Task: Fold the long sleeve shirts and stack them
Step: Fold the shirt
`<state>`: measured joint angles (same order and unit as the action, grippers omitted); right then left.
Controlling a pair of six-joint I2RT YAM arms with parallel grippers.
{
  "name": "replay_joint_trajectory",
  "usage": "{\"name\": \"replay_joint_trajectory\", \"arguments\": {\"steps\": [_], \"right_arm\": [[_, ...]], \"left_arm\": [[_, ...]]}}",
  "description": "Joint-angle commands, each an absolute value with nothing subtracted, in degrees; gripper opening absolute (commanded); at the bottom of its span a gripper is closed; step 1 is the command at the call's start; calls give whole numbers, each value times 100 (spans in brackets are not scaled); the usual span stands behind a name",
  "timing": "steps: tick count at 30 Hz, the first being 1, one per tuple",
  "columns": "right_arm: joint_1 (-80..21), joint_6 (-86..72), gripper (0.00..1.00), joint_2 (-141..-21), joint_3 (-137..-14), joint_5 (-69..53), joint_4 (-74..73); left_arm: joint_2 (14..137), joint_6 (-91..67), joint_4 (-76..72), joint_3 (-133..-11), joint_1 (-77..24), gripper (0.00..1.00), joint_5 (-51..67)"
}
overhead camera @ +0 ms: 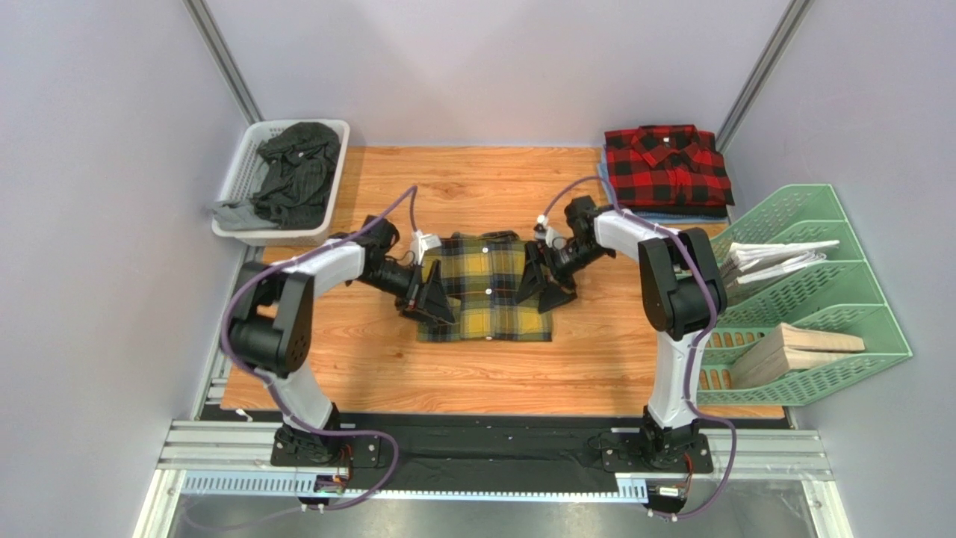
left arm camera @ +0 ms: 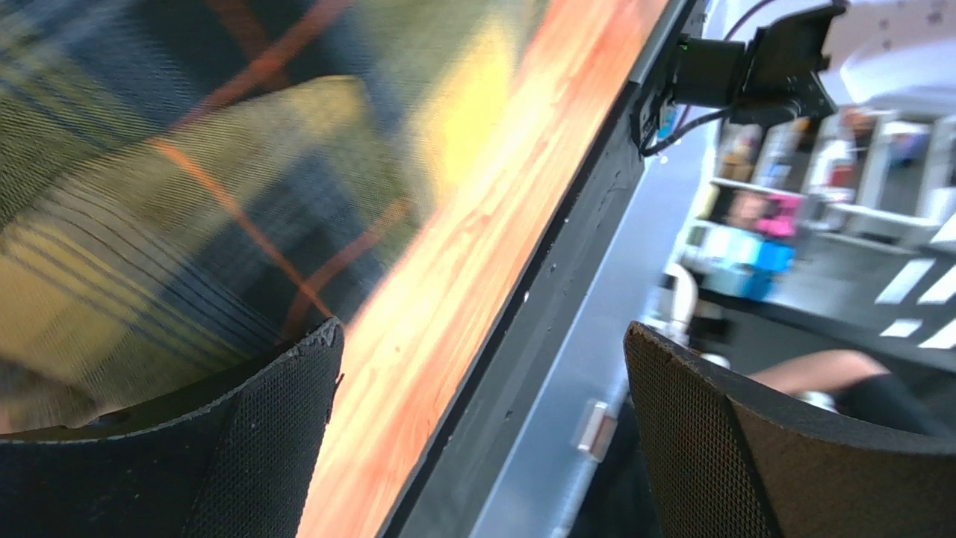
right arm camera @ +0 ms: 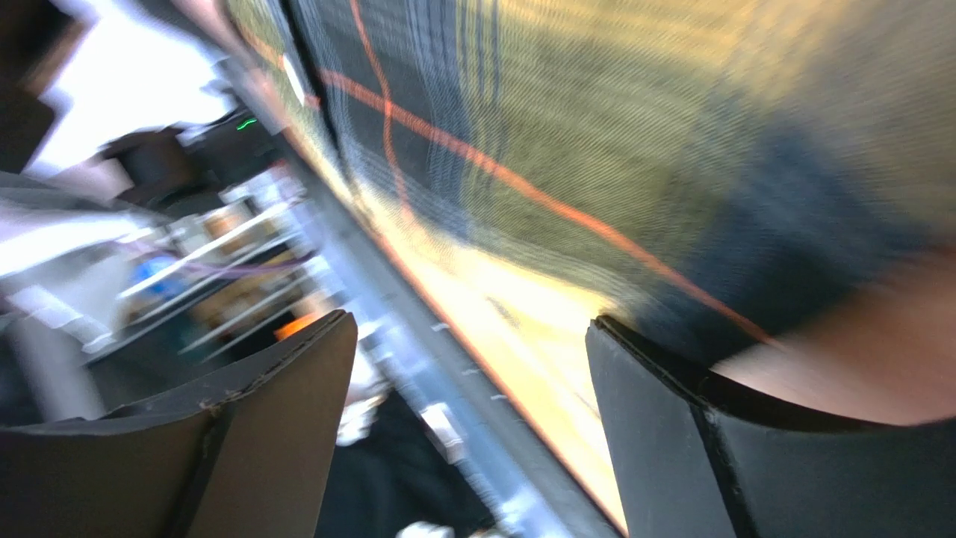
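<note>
A: Yellow shirt [overhead camera: 485, 286]: what was it like?
B: Soft woven flannel with dark checks, folded into a near-square. The collar was at the far end, and the button line ran near to far.
A: And the jaws?
B: It lay between them on the wooden table [overhead camera: 370, 370]. The left gripper [overhead camera: 432, 305] and right gripper [overhead camera: 544, 289] stood wide at its side edges, clamping nothing. The red shirt [overhead camera: 668, 166] sat folded beyond the right jaws.
</note>
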<state>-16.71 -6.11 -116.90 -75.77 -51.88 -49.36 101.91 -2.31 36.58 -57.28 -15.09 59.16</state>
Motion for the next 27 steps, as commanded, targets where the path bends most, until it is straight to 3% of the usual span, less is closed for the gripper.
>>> {"name": "replay_joint_trajectory", "arguments": {"steps": [1, 9, 17, 22, 24, 25, 27], "right_arm": [[-1775, 202, 78, -11233, -8925, -3624, -5625], [-2855, 650, 61, -12198, -10563, -1856, -5738], [-3602, 1352, 66, -13675, -11962, -1845, -6302], [-4060, 4144, 70, -13317, -11138, -2573, -6811], [-4087, 5275, 71, -12799, -10611, -2759, -6952], [-4061, 6022, 73, -11927, -9686, -2995, -6856], [-3894, 6336, 75, -11516, -9423, -3382, -6777]], "left_arm": [[8975, 494, 3895, -6160, -1249, 99, 5758], [9448, 27, 3595, -7575, -836, 99, 4333], [9343, -606, 3357, -7708, 138, 99, 4069], [9194, -124, 3963, -7682, 404, 99, 4017], [9149, 165, 4165, -7638, 404, 99, 4087], [9297, 341, 4366, -7646, 369, 99, 4209], [9597, 606, 4534, -7708, 229, 99, 4491]]}}
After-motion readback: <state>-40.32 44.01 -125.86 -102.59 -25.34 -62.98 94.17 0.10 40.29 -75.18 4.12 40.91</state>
